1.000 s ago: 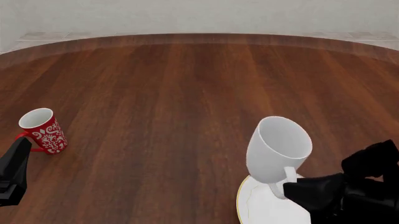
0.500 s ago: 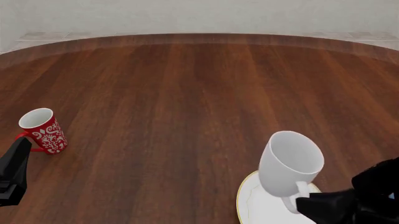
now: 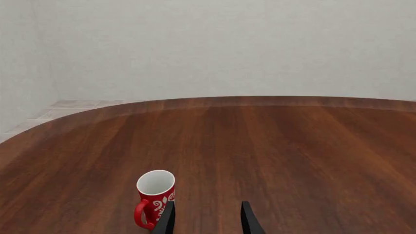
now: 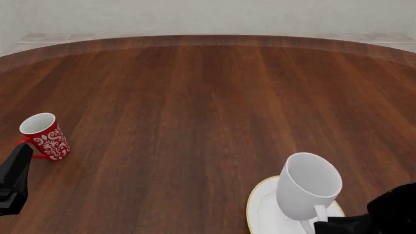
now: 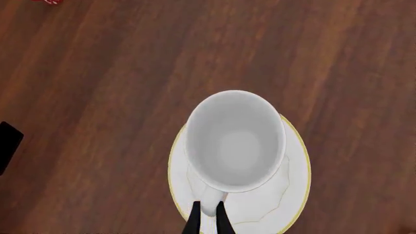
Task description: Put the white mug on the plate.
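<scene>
The white mug (image 4: 307, 187) hangs tilted just above the gold-rimmed plate (image 4: 258, 210) at the front right of the table. My right gripper (image 5: 208, 220) is shut on the mug's loop handle (image 5: 209, 204). In the right wrist view the mug (image 5: 235, 141) covers most of the plate (image 5: 295, 192), its open mouth facing the camera. Whether the mug's base touches the plate I cannot tell. My left gripper (image 3: 208, 222) is open and holds nothing, low at the front left of the table.
A small red mug (image 4: 46, 136) with a white floral pattern stands upright at the left, just beyond my left gripper (image 4: 18, 161). It shows beside one of the fingers (image 3: 167, 220) as the red mug (image 3: 155, 197). Brown wooden table (image 4: 195, 97).
My right gripper has come down and toward the front edge with the white mug, bringing it lower over the plate. The left arm and the red mug have not moved.
</scene>
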You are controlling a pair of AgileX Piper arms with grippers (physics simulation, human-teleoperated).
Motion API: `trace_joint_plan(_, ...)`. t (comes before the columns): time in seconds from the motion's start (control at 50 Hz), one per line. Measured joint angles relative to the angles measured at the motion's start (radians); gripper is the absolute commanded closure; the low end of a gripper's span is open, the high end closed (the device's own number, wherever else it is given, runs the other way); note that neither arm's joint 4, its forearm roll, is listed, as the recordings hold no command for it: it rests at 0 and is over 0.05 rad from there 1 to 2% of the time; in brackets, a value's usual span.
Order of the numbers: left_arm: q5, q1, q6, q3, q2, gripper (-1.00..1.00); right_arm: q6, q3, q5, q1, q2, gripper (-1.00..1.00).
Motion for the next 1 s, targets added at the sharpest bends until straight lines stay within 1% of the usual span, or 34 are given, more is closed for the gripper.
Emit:
trace_joint_plan(0.28,0.000,0.000,0.000,0.000,0.000,-1.00,0.007,0.035,0.003,-0.004,-0.024,1.00)
trace_joint_plan(0.74,0.000,0.000,0.000,0.000,0.000,-1.00,0.006,0.051,-0.004,-0.011,-0.029,1.00)
trace_joint_plan(0.76,0.000,0.000,0.000,0.000,0.000,-1.00,0.005,0.051,-0.003,-0.012,-0.029,-1.00)
trace_joint_plan(1.0,0.000,0.000,0.000,0.000,0.000,-1.00,0.011,0.052,-0.014,-0.011,-0.020,-1.00)
